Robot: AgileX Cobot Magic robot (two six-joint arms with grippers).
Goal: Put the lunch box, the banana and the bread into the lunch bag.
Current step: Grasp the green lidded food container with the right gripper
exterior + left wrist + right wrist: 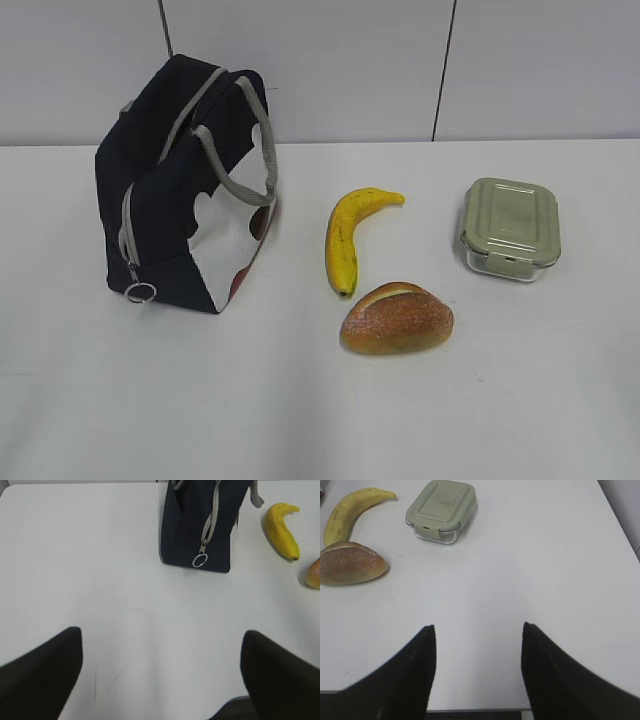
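Observation:
The dark navy lunch bag (175, 190) stands upright at the left of the white table, its grey zipper and ring pull (200, 560) facing the front. To its right lies the yellow banana (350, 235), with the brown bread (397, 318) just in front of it. The lunch box (510, 228), clear with a sage-green lid, sits farther right. Neither arm shows in the exterior view. My left gripper (161, 645) hangs open over bare table, well in front of the bag. Equally empty, my right gripper (478, 630) is open near the table's front edge, short of the lunch box (441, 510) and bread (351, 564).
The table's front edge (470, 711) runs just under the right gripper. A pale panelled wall (400, 60) stands behind the table. Grey bag handles (240, 160) stick up and out on the bag's right side, toward the banana (282, 530).

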